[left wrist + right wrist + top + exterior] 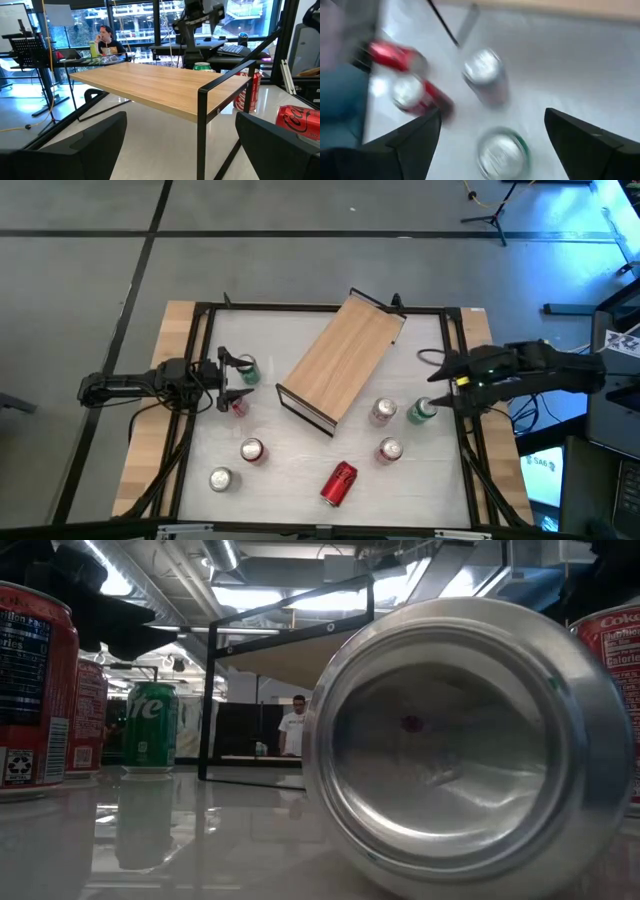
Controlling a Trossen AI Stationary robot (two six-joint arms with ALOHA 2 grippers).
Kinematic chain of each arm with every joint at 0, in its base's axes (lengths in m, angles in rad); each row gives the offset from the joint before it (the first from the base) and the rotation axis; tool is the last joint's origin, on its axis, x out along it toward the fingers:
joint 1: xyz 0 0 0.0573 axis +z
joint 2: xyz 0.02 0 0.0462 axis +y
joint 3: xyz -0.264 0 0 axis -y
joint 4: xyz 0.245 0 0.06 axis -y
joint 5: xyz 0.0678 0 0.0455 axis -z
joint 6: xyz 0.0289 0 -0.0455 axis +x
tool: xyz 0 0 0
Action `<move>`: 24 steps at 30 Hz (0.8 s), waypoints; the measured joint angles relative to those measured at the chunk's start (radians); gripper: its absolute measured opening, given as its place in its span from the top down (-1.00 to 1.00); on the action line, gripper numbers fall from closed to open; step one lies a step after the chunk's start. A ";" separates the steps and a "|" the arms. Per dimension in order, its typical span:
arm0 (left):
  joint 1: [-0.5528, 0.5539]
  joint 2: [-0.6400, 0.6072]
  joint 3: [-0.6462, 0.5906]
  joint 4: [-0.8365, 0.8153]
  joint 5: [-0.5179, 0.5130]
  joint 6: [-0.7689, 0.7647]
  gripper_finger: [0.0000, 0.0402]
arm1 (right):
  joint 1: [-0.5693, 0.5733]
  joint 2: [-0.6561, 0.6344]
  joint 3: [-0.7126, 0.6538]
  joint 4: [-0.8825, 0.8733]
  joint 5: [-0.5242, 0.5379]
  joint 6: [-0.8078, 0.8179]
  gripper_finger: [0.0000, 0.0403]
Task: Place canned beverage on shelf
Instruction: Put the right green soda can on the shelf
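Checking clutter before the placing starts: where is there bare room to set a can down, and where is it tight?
The shelf top is fully bare. The white table is also free between the shelf's near end and the tipped red can, and behind the shelf toward the far left corner. It is crowded right of the shelf, where three upright cans cluster under the open right gripper.

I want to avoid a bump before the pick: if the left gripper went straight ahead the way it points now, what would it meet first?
Probably the shelf. The left gripper stands open, facing the dark metal frame at the board's near end, with nothing between them in the wrist view. Depth is hard to judge, and its height relative to the board is unclear.
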 joint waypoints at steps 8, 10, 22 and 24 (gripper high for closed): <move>0.000 0.000 0.000 0.000 0.000 0.000 -0.81 | 0.000 0.146 0.039 -0.075 -0.018 0.002 -0.73; 0.000 0.000 0.000 0.000 0.000 0.000 -0.81 | 0.000 0.171 0.039 -0.074 -0.018 0.003 -0.73; 0.000 0.000 0.000 0.000 0.000 -0.003 -0.81 | 0.000 0.330 0.038 -0.153 -0.018 0.002 -0.73; 0.000 0.000 0.000 0.000 0.000 -0.003 -0.81 | 0.000 0.356 0.038 -0.161 -0.018 0.002 -0.73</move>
